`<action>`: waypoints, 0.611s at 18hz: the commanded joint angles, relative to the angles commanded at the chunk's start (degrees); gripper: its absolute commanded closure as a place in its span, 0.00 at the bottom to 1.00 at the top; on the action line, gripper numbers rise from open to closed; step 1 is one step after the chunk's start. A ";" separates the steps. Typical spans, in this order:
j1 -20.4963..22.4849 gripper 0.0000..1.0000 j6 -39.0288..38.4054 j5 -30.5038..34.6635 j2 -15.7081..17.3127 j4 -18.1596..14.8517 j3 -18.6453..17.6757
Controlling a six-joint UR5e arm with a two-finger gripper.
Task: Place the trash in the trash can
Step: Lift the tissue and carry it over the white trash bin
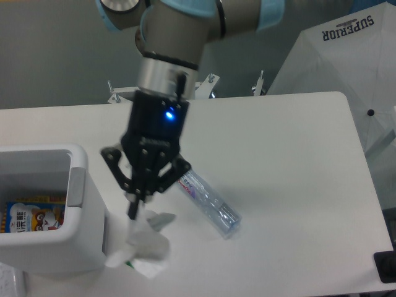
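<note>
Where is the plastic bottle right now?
The bottle lies on the white table, right of the gripper and the tissue.

We see a white table (291, 161) with rounded corners. At its left edge stands the white trash can (80, 247), a grey panel on the side facing the middle. Near the front centre lies the clear plastic bottle (210, 204) — on its side, set diagonally. The tissue wad (145, 250) is just beside the can — whether it rests on the table we cannot tell.
</note>
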 joint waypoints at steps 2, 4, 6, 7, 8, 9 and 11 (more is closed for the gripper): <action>-1.41 0.96 0.17 -0.01 1.84 0.00 -2.10; -3.16 0.96 0.08 -0.01 2.90 0.00 -3.43; -5.45 0.96 0.52 -0.01 3.17 0.00 -4.65; -6.07 0.96 0.52 -0.01 3.52 0.00 -5.27; -6.60 0.96 0.52 -0.01 3.61 0.00 -5.71; -7.30 0.96 0.52 -0.01 3.43 0.00 -6.06; -9.23 0.96 0.78 -0.01 3.08 0.00 -6.24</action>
